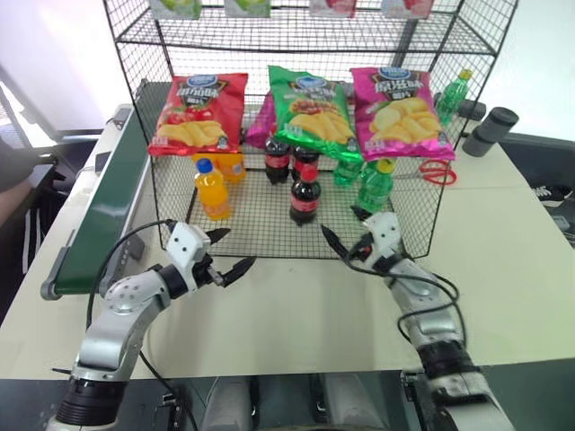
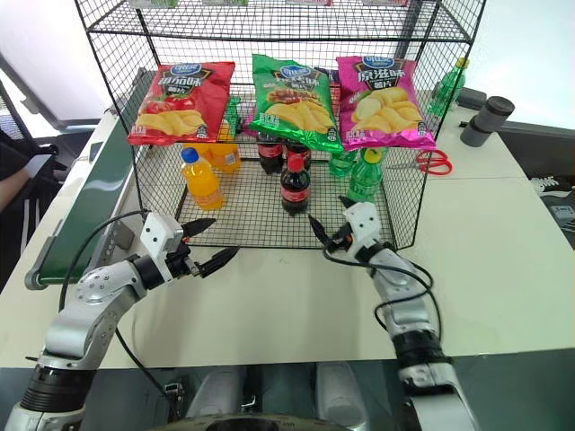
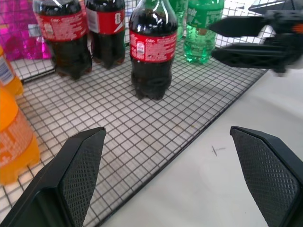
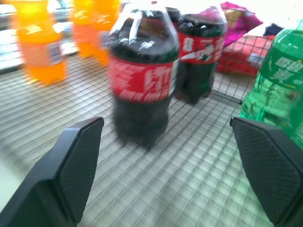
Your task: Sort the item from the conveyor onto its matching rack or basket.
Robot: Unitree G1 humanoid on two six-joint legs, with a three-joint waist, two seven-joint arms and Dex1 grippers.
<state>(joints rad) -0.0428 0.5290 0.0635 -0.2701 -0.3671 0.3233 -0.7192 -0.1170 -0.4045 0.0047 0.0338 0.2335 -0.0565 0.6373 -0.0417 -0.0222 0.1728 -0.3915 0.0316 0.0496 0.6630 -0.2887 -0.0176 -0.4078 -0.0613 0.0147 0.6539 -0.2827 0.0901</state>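
Cola bottle (image 1: 305, 193): stands upright on the mesh floor of the rack, long axis vertical, red cap up, red label facing the front. It is the foremost of 3 cola bottles and stands free, with no finger on it.
Other 2 cola bottles (image 1: 278, 158): upright just behind it, close together, caps up.
Rack (image 1: 171, 235): black wire grid on the pale table (image 1: 305, 314), open at the front, with upper shelves above.
Conveyor (image 1: 103, 215): dark green belt with grey rails along the rack's left side, nothing visible on the belt.
Left gripper (image 1: 228, 253): fingers spread wide, holding nothing, in front of the rack's front edge, pointing toward the right and into the rack.
Right gripper (image 1: 345, 230): fingers spread wide, holding nothing, at the rack's front edge, just right of and in front of the cola bottle, apart from it.
Orange-drink bottles (image 1: 212, 189): 1 upright to the left of the cola bottle, 2 more behind it.
Green bottles (image 1: 373, 186): upright on the mesh floor to the right of the cola bottles; 1 more stands outside the rack at the far right.
Chip bags (image 1: 311, 109): 3 hang across the rack above the bottles, red, green and pink.
In the way: open mesh floor lies between the cola bottle and both grippers.
Scissors (image 1: 437, 171): red-handled, on the table right of the rack.
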